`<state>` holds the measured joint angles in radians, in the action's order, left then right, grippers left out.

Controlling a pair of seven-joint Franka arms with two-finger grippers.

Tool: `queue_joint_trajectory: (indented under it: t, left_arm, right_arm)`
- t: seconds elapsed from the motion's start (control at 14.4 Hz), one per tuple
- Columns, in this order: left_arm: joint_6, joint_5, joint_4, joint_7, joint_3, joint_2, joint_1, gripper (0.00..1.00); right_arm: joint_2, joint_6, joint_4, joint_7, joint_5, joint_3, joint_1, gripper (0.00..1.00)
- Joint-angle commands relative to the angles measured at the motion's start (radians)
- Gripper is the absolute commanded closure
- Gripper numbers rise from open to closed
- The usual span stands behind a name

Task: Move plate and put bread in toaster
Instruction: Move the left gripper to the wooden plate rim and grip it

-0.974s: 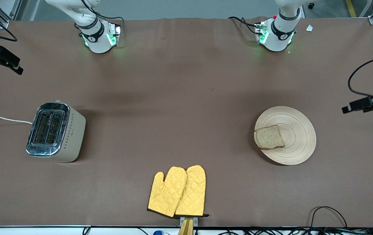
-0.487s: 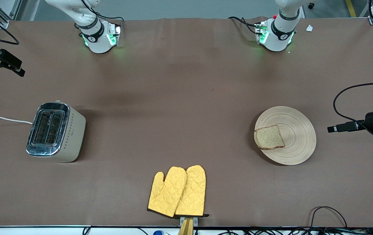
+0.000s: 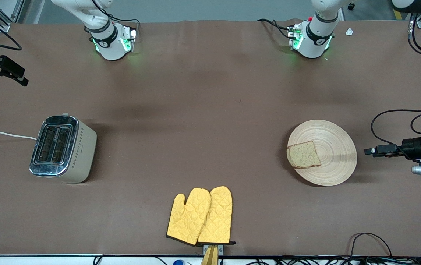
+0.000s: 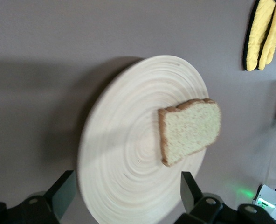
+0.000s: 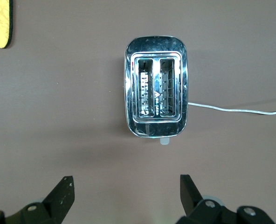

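The pale wooden plate [image 3: 337,147] lies toward the left arm's end of the table. The bread [image 3: 303,155] lies on it near the rim that faces the toaster. The cream toaster [image 3: 62,149] with its chrome top stands toward the right arm's end, both slots empty. My left gripper [image 3: 370,151] is open and empty, low beside the plate's rim at the left arm's end. In the left wrist view the plate [image 4: 128,140] and bread [image 4: 189,130] sit just ahead of the gripper [image 4: 126,193]. My right gripper [image 3: 22,76] hangs open and empty; the right wrist view shows it [image 5: 126,191] high above the toaster [image 5: 155,86].
A pair of yellow oven mitts [image 3: 201,216] lies near the table's front edge, between toaster and plate. The toaster's white cord [image 3: 4,134] runs off the right arm's end of the table. Cables lie at the front corner near the left arm's end [image 3: 370,239].
My left gripper has come down and moved in toward the plate's rim. The right gripper has barely shifted. Plate, bread and toaster have not moved.
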<state>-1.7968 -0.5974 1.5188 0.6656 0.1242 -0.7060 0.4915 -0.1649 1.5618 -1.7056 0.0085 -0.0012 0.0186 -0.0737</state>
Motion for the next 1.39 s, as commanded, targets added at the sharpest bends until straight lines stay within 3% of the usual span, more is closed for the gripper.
queue_joint_trajectory:
  t: [0.0,0.42,1.32]
  left_arm:
    - [-0.007,-0.045,-0.022,0.106,0.006,-0.045,0.019,0.12]
    - [-0.007,-0.05,-0.022,0.196,0.008,-0.124,0.045,0.32]
    - [0.002,-0.051,-0.022,0.204,0.02,-0.156,0.044,0.79]
  right_arm:
    - [-0.007,-0.003,-0.006,0.007,0.004,-0.002,0.009,0.0]
    - [-0.007,-0.003,-0.006,0.005,0.004,-0.002,0.009,0.0]
    - [-0.007,-0.005,-0.006,-0.007,0.004,-0.002,0.006,0.0]
